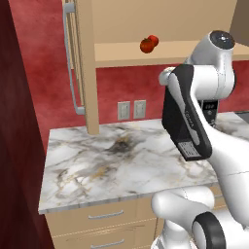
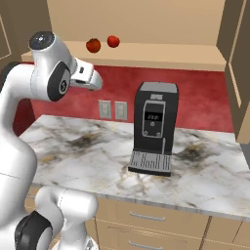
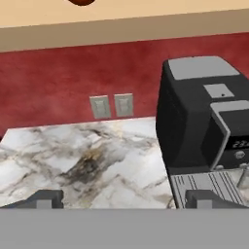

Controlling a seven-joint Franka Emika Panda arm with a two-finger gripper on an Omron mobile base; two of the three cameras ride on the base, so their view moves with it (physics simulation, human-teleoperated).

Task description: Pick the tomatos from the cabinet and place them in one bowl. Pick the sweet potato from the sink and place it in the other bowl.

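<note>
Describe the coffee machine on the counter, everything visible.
The coffee machine is a tall black box with a grey top panel, a grey-framed front panel holding a small display, and a ribbed grey drip tray at its foot. It looks like plastic. It stands upright on the marble counter, its back close to the red wall, to the right of two wall outlets. Nothing else touches it.

Even, soft rendered light with no visible source; nothing is blurred and edges show no distortion. The tomatos (image 2: 102,44) carry small highlights, the coffee machine (image 2: 154,128) casts no visible shadow on the marble counter (image 2: 83,146), and the far left wall stays dim
</note>
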